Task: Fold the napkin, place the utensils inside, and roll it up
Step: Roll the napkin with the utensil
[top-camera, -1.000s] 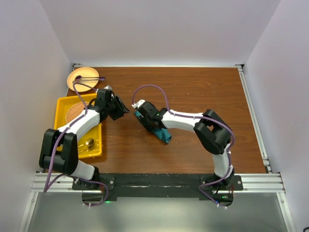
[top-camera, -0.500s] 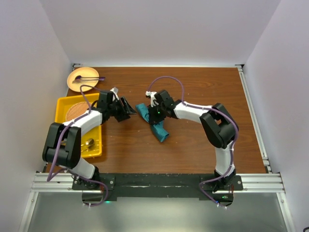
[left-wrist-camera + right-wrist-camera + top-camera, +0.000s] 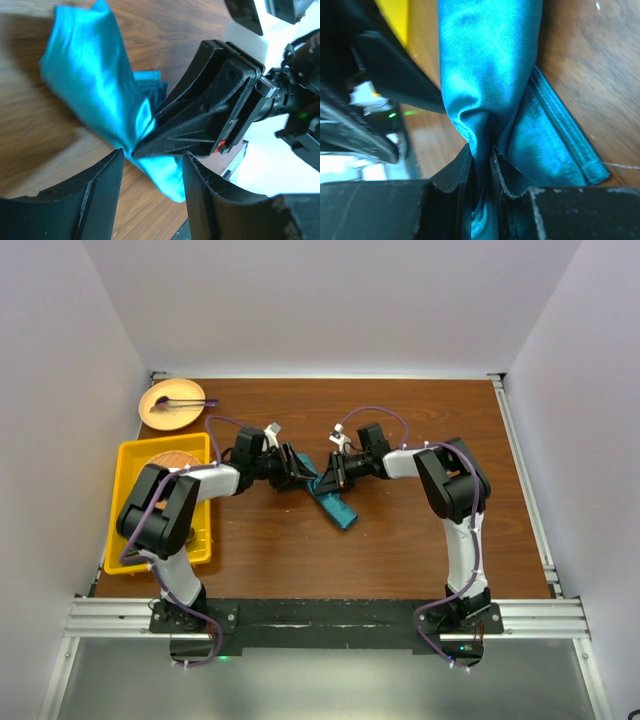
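Left gripper (image 3: 303,474) has its jaws apart, with the bunched middle of the napkin (image 3: 338,507) just ahead of the gap. The napkin's a narrow teal bundle on the table (image 3: 400,540) with its long axis diagonal. One end is up between the two grippers, the other points off near-right. Right gripper (image 3: 480,150) is clamped tight on the napkin's middle, cloth squeezed between its fingers.

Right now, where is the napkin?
In the overhead view the napkin sits mid-table, its middle pinched by the right gripper, with the open left gripper to its left.
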